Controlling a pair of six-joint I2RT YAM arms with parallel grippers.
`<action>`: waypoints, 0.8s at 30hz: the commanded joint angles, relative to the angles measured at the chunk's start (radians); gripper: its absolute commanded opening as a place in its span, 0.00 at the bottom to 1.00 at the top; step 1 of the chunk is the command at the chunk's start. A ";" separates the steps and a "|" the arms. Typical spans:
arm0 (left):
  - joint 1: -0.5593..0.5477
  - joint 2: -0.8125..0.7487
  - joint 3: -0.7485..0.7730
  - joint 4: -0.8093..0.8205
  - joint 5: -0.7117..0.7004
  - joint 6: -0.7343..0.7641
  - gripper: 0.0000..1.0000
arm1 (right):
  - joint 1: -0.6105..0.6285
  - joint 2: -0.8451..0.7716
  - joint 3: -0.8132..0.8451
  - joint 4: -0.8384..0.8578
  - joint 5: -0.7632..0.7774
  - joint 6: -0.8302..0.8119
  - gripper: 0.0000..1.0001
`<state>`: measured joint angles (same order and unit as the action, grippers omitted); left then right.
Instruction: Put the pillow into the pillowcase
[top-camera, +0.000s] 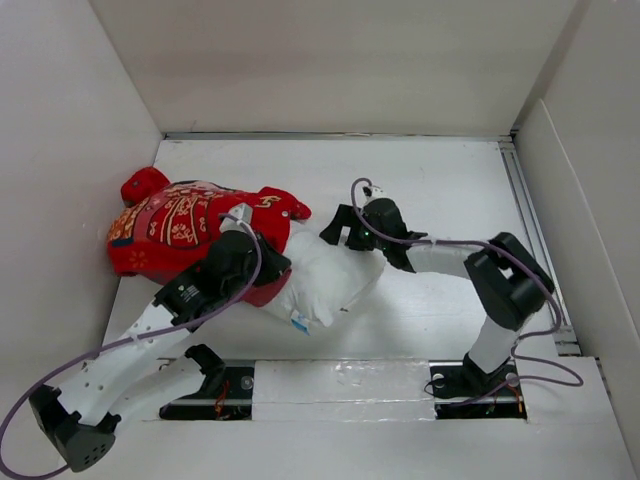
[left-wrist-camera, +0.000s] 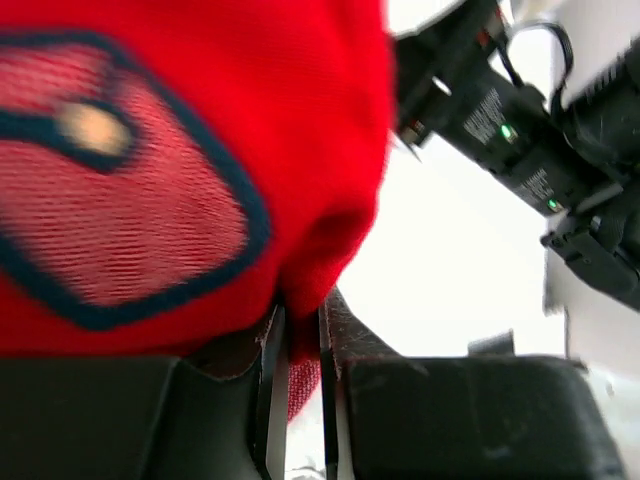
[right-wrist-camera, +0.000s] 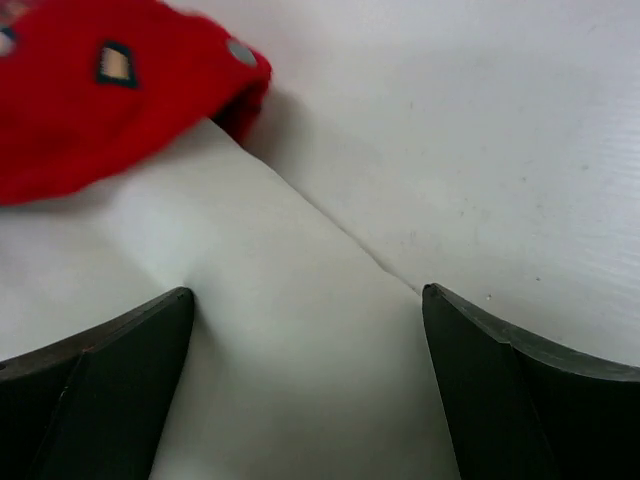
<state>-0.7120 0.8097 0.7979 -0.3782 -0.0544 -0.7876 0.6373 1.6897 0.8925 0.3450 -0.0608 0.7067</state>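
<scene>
1. Where the overhead camera looks down, the red pillowcase (top-camera: 175, 225) lies at the left of the bench (top-camera: 450, 180), with the white pillow (top-camera: 335, 280) sticking out on its right.
2. Left wrist: the left pincer (left-wrist-camera: 297, 345) is clamped on a fold of the pillowcase.
3. Right wrist: the right pincer (right-wrist-camera: 307, 300) stands wide apart over the pillow's edge, gripping nothing.

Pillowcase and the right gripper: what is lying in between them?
The white pillow: its bare part stretches from the open jaws of the right gripper up to the red pillowcase. The right wrist view shows it best.
</scene>
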 joint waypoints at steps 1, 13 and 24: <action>0.008 -0.064 0.040 -0.265 -0.311 -0.154 0.00 | -0.011 0.092 0.060 -0.081 -0.155 -0.125 1.00; 0.008 0.157 -0.136 -0.099 -0.283 -0.246 0.00 | 0.051 0.205 -0.087 0.617 -0.691 0.048 0.70; 0.008 -0.038 -0.264 -0.195 -0.325 -0.432 0.00 | 0.117 0.084 0.039 0.115 -0.111 -0.292 0.94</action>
<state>-0.7116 0.8051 0.5816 -0.5354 -0.3256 -1.1370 0.7246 1.7630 0.8936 0.5755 -0.2977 0.5064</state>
